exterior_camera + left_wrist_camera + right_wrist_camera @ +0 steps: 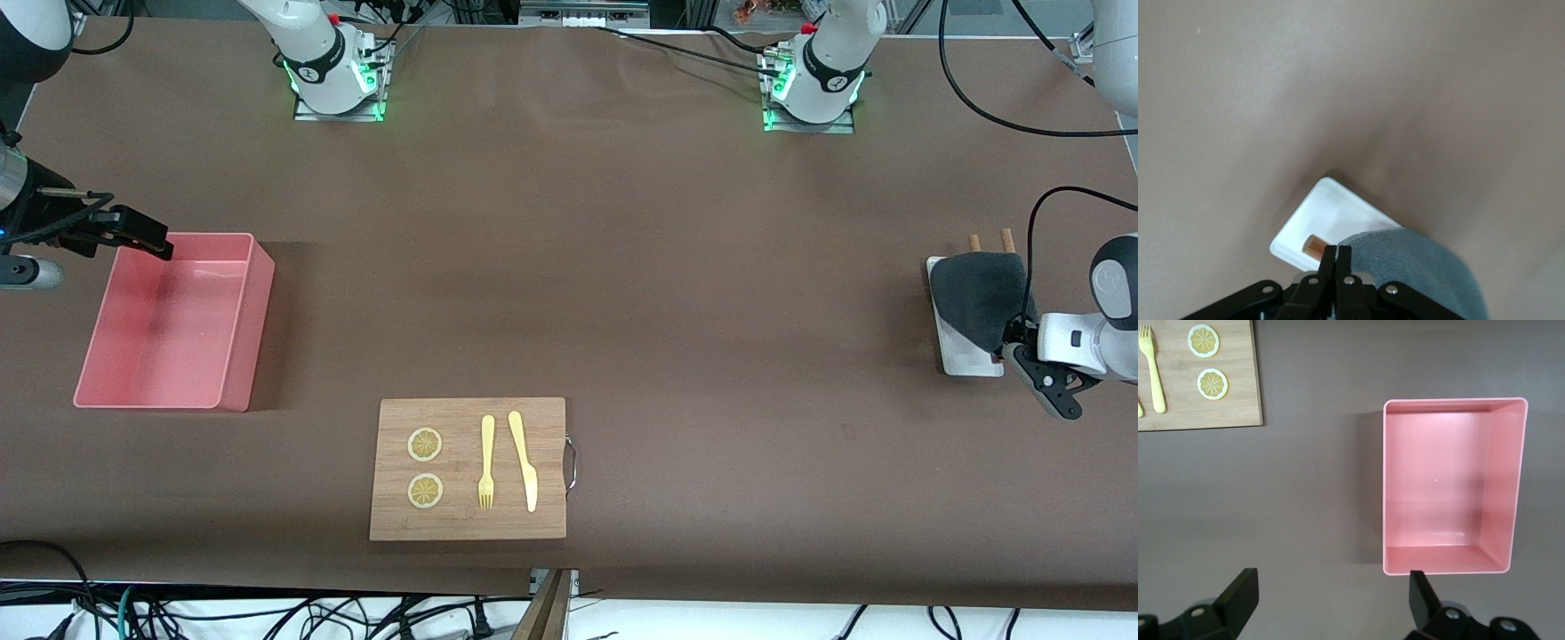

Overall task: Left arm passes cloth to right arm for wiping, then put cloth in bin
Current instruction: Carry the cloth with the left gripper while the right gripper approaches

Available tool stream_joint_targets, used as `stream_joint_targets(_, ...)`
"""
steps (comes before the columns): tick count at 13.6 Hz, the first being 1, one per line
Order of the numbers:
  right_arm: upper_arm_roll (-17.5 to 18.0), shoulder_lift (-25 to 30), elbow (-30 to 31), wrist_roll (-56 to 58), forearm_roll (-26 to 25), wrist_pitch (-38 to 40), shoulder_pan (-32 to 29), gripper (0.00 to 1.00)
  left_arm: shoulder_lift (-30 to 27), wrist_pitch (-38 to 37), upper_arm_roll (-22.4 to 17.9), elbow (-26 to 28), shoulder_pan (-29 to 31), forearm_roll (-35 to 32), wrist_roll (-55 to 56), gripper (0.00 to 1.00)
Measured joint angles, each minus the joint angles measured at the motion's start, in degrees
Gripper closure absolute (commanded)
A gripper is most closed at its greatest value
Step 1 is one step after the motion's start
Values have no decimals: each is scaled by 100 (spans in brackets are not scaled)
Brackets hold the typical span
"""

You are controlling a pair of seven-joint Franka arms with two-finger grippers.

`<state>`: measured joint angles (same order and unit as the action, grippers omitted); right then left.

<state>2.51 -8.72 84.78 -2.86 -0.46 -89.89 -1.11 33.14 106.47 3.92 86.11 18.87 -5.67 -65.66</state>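
The dark grey cloth (976,295) hangs over a rack with a white base (967,361) at the left arm's end of the table. My left gripper (1011,343) is low at the cloth's edge, shut on a corner of it. In the left wrist view the fingers (1337,257) are pressed together at the cloth (1425,267), over the rack's base. The pink bin (242,329) stands empty at the right arm's end. My right gripper (147,238) hangs open and empty over the bin's farther edge. The right wrist view shows its gripper (1331,600) spread wide beside the bin (1451,487).
A wooden board (468,524) with two lemon slices (425,444), a yellow fork (486,462) and a knife (524,462) lies near the front camera, and shows in the right wrist view (1205,407). Two wooden pegs (991,241) stick out past the rack's base.
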Motion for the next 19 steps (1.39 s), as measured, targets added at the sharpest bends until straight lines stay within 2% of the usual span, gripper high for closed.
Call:
stream_joint_targets(2, 57, -66, 27, -233, 8, -27, 6, 0, -189, -346, 223, -103, -1, 118, 84, 100)
stream_joint_targets(4, 172, -146, 73, -786, 87, -72, 20, 0, -323, -826, 591, -277, -7, 142, 671, 100)
stream_joint_targets(7, 470, -299, 104, -1778, 179, -192, 51, 0, -370, -1300, 1295, -560, -19, 218, 1965, 100)
stream_joint_targets(10, 775, -456, 135, -2643, 450, -420, 73, 0, -370, -1399, 1840, -647, -43, 912, 3448, 100)
stream_joint_targets(14, 984, -655, 143, -3527, 924, -784, 94, 0, -368, -1313, 2486, -656, -153, 1831, 5362, 100)
stream_joint_targets(19, 1240, -1025, 149, -4504, 932, -1460, 382, 0, -359, -231, 2618, -660, -1030, 2689, 6798, 100)
